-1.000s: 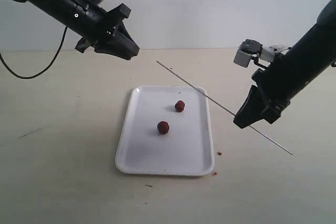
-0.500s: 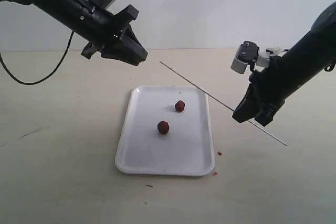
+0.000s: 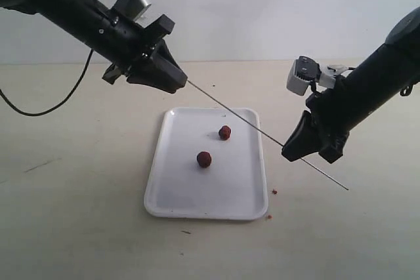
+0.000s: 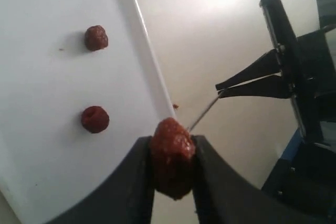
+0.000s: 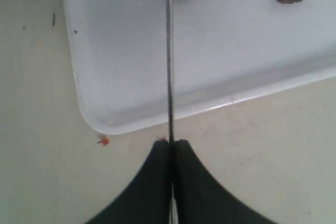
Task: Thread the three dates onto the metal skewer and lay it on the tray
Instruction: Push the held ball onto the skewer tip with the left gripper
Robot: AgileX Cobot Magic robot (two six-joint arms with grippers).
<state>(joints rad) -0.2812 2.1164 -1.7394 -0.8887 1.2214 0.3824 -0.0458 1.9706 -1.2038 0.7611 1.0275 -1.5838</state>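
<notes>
Though aloft, skewer [image 3: 236,113] over corner of tray [image 3: 197,191].

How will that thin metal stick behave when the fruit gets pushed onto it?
Probably fairly stiff: the stick shows no sag along its long free stretch beyond the right gripper. Being so thin, it may flex slightly under sideways pushing.

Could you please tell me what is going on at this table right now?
The robot is threading dates onto a skewer. Its right gripper is shut on the metal skewer and holds it slanted in the air above the white tray. The left gripper pinches one date, and the skewer's tip meets that fruit; whether it has pierced it cannot be told. The two other dates lie apart on the tray, not yet threaded.
</notes>
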